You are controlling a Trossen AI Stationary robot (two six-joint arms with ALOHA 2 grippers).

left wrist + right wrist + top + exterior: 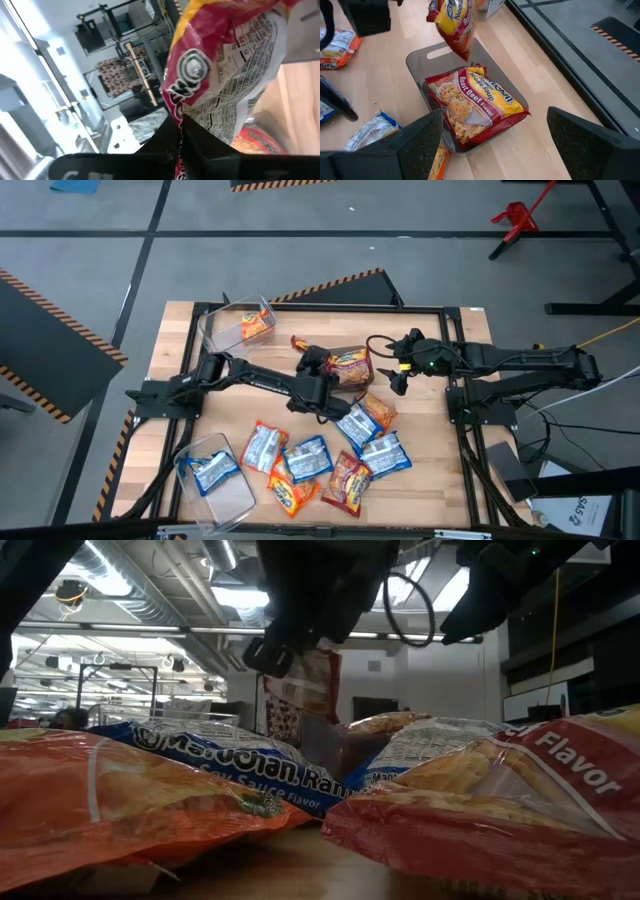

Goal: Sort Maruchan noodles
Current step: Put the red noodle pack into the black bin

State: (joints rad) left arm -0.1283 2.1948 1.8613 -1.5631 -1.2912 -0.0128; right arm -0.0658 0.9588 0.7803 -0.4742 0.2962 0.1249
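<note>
I have the left gripper (322, 364) pinched tight on a red packet (350, 364) of noodles, which hangs from its fingers over the middle of the table (440, 470). From the right wrist camera the packet dangles crumpled just above a clear bin (420, 57) where another red packet (475, 107) lies face up (its label reads roast beef flavor, with a picture of noodles and a yellow band along one edge). Up close in the left wrist view, the held packet (225, 75) shows its back, red and yellow with small printed text on a white panel, the plastic creased where the fingers bite it. The right gripper (402, 370) hovers just beside that bin with its fingers spread wide and nothing between them. The other packets lie in a loose heap on the near half of the table: several blue-and-white ones (306, 457), a few orange ones (293, 494) and a red one (347, 481), some overlapping. An orange packet (257, 326) sits in a clear bin (215, 325) at the far left corner, and a blue-and-white packet (214, 470) lies in a third clear bin (235, 498) at the near left edge. From table height, an orange packet (120, 800) and a red one (500, 800) fill the foreground, shiny and wrinkled.
</note>
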